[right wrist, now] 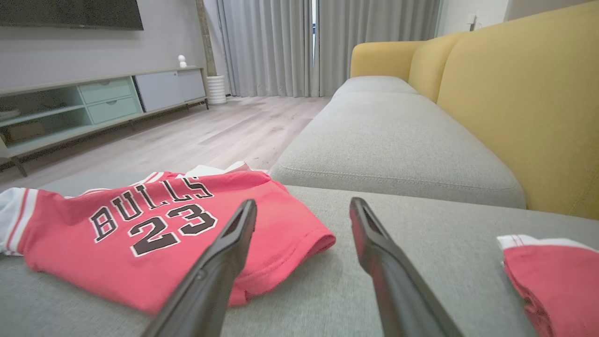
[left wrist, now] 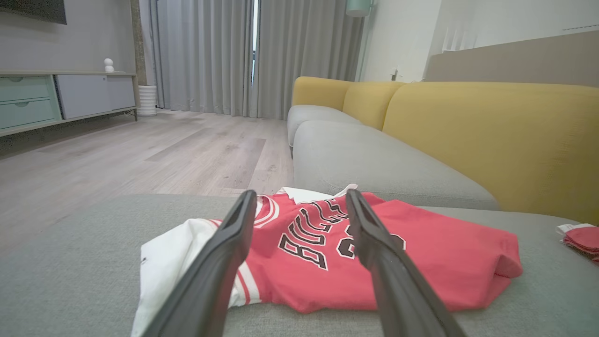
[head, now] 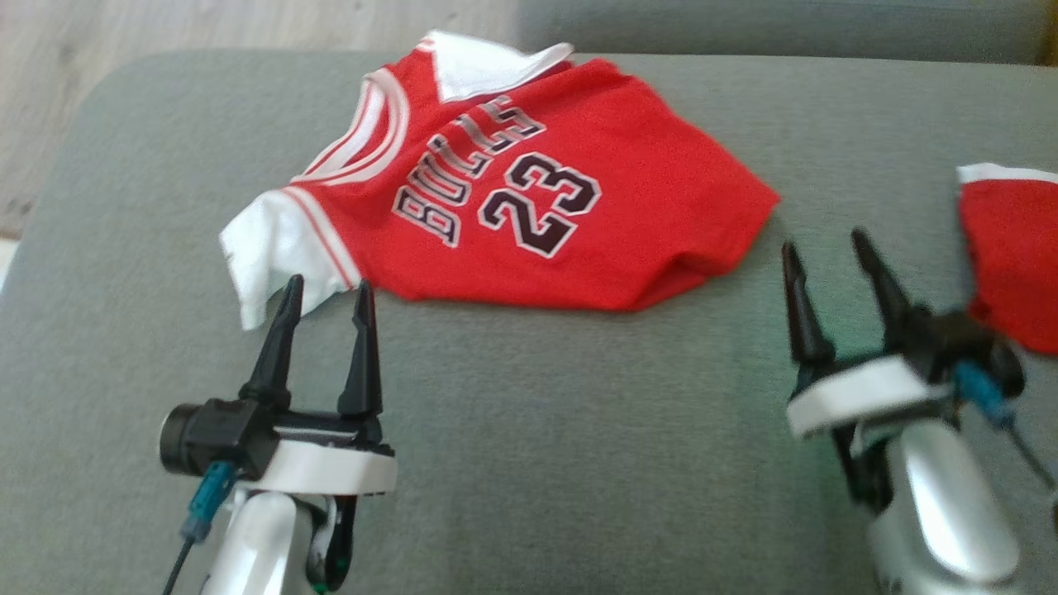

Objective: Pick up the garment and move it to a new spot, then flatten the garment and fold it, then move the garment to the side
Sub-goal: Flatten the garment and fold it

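The garment point(head: 537, 198) is a red jersey with white sleeves and black "BULLS 23" lettering, lying rumpled on the grey sofa cushion point(head: 529, 463). It also shows in the left wrist view point(left wrist: 421, 252) and the right wrist view point(right wrist: 140, 234). My left gripper point(head: 328, 293) is open, its tips just at the garment's near white sleeve edge, holding nothing. In the left wrist view the left gripper point(left wrist: 299, 199) frames the jersey's lettering. My right gripper point(head: 822, 248) is open and empty, to the right of the garment's hem, with bare cushion between its fingers point(right wrist: 234, 234).
A second red cloth with a white band point(head: 1012, 248) lies at the cushion's right edge, close beside my right wrist. Yellow sofa backrest point(right wrist: 524, 103) runs along the right. Another grey seat cushion point(right wrist: 393, 140) lies beyond, and wooden floor point(left wrist: 140, 154) to the left.
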Motion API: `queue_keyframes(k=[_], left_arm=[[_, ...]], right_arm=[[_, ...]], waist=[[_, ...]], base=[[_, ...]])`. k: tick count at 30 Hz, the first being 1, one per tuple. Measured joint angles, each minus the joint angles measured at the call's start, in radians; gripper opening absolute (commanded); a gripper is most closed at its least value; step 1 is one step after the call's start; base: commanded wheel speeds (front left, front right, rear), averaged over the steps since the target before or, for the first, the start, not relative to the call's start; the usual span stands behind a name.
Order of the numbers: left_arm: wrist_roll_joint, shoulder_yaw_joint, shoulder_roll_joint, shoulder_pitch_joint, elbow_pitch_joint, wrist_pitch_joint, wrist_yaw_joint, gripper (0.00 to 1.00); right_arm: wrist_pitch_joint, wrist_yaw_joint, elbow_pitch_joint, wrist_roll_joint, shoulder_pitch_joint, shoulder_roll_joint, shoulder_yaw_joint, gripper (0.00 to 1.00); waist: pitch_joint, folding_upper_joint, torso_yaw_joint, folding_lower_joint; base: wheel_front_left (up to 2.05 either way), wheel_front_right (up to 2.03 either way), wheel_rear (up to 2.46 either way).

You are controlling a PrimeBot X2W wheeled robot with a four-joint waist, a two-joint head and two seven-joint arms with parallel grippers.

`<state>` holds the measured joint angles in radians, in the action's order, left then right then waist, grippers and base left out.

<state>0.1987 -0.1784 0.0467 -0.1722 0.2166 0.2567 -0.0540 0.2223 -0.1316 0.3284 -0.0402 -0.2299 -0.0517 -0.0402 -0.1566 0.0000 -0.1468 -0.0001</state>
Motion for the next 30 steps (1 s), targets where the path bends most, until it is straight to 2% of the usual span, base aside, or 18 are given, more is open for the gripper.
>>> queue_keyframes(k=[5,11,15,19,20,21,25,30], left_arm=[[0.029,-0.036,-0.001,-0.01,0.0,0.0,0.003,1.0],[0.056,-0.086,-0.001,-0.018,0.002,0.0,0.011,1.0],[0.068,-0.117,-0.001,-0.044,0.002,0.0,0.019,1.0],[0.077,-0.135,-0.001,-0.054,0.002,0.0,0.025,1.0],[0.081,-0.142,-0.001,-0.054,0.002,0.0,0.028,1.0],[0.084,-0.145,-0.002,-0.054,0.002,0.0,0.029,1.0],[0.085,-0.149,-0.002,-0.056,0.002,0.0,0.038,1.0],[0.095,-0.149,-0.002,-0.059,0.003,0.0,0.045,1.0]], right_arm=[[-0.089,0.0,0.062,0.019,-0.14,0.0,0.077,1.0],[-0.229,0.0,0.253,0.086,-0.272,-0.001,0.204,1.0],[-0.276,0.0,0.379,0.142,-0.34,-0.003,0.288,1.0],[-0.284,0.0,0.478,0.152,-0.408,-0.004,0.305,1.0],[-0.284,0.0,0.5,0.161,-0.422,-0.003,0.305,0.37],[-0.284,0.0,0.516,0.172,-0.432,-0.003,0.304,0.0],[-0.25,0.0,0.561,0.203,-0.459,-0.004,0.306,0.0],[-0.149,0.0,0.552,0.284,-0.503,-0.036,0.275,0.0]], waist=[[-0.031,0.0,-0.055,0.0001],[-0.073,0.0,-0.12,0.0002],[-0.099,0.0,-0.159,0.0003],[-0.119,0.0,-0.187,0.0003],[-0.123,0.0,-0.191,0.0003],[-0.126,0.0,-0.194,0.0003],[-0.126,0.0,-0.194,0.0001],[-0.117,0.0,-0.18,0.0001]], base=[[0.0,0.0,0.0],[0.0,0.0,0.0],[0.0,0.0,0.0],[0.0,0.0,0.0],[0.0,0.0,0.0],[0.0,0.0,0.0],[0.0,0.0,0.0],[0.0,0.0,0.0]])
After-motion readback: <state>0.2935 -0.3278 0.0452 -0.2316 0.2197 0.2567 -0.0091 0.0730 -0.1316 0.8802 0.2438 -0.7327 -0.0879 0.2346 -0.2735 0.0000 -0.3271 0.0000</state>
